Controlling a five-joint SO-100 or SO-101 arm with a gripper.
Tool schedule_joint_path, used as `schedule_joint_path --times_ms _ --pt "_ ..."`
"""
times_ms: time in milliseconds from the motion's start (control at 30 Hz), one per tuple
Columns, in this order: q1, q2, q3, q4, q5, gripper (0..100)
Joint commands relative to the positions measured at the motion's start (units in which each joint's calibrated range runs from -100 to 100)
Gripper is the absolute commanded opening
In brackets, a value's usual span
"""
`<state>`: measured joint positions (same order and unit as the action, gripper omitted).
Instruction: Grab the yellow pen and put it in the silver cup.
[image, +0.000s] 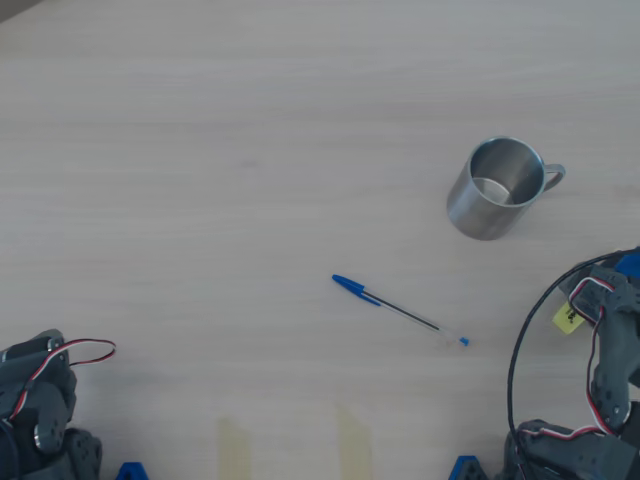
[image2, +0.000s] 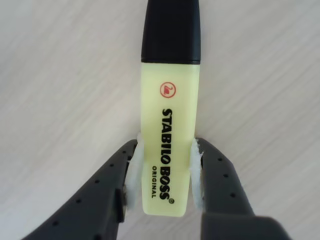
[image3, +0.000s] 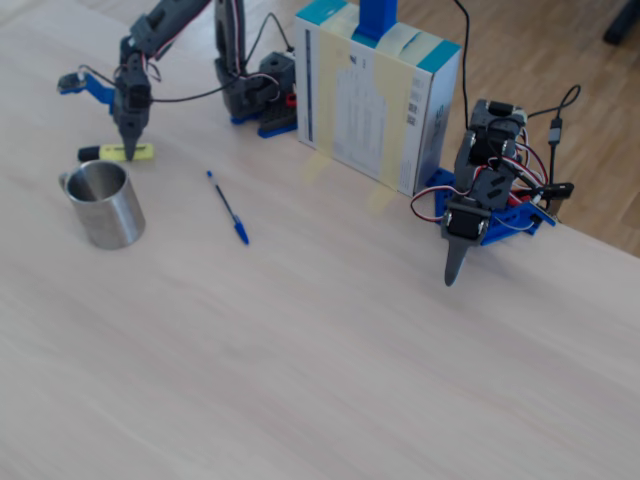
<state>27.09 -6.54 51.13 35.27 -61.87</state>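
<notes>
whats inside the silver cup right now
Nothing: the overhead view looks into the silver cup and shows only bare steel bottom. The yellow pen lies on the table outside it, between the gripper fingers.

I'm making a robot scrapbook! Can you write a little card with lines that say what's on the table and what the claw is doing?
Table: pale wood
Highlighter: yellow with a black cap, lying flat on the table behind the cup in the fixed view
Claw: closed around the highlighter's body, white pads on both sides
Cup: shiny metal, upright, empty
Ballpoint pen: blue cap, lying alone beside the cup
Second arm: parked by the box, holding nothing
</notes>
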Motion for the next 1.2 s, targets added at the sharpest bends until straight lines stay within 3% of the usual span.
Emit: schedule_joint_path --times_ms 0,367,1167 --pt "-0.65 -4.26 -0.83 0.30 0.44 7" --pt "-2.31 -11.33 -0.02 -0.39 1.95 2" --pt "-7.89 -30.70 -0.74 -2.62 2.52 2"
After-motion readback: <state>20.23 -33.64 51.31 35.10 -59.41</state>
